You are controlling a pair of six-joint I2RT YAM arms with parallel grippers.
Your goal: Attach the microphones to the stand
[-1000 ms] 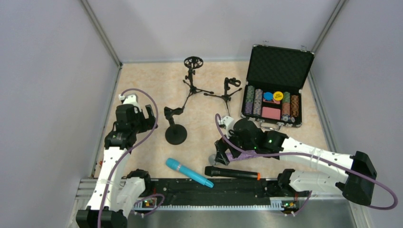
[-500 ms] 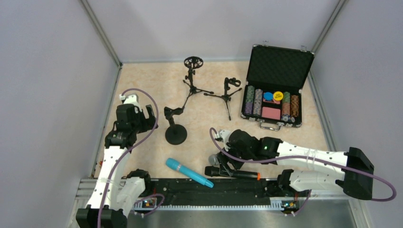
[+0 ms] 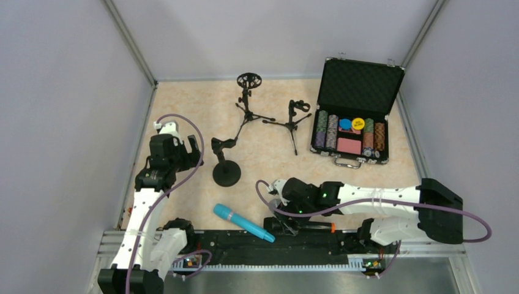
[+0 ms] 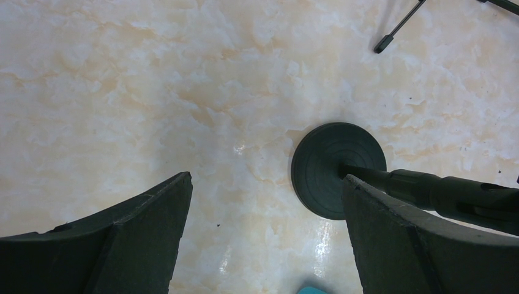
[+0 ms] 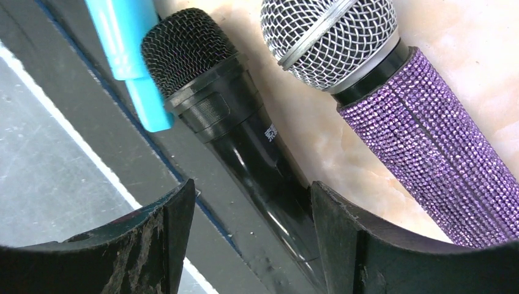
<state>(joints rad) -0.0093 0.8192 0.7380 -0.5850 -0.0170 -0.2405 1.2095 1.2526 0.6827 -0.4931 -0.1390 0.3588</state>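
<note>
Far left, my left tool (image 4: 266, 184) hangs released, jaws wide, over bare desk (image 3: 183, 104) with nothing between its fingers. Just to its right the round-base stand (image 3: 226, 174) stands on its black disc, no microphone on it. Behind that are two tripod stands, one with a ring mount (image 3: 248, 98) and one with a clip (image 3: 296, 116), both bare as well.

At the near edge the cyan microphone (image 3: 242, 222) lies slanted, its thin end touching or almost touching the head of the black microphone (image 5: 226, 116). The black one lies flat along the front rail (image 3: 318, 242), orange ring (image 3: 332, 227) pointing right.

My right tool (image 5: 252, 187) is low over the black microphone and straddles its body just behind the grille. One finger sits at its side and I see a gap at the other, so it is not clenched on it. The purple glitter microphone (image 5: 428, 141) lies on the desk close beside the black one, heads level, untouched.

Back right sits an open poker chip case (image 3: 361, 79).
</note>
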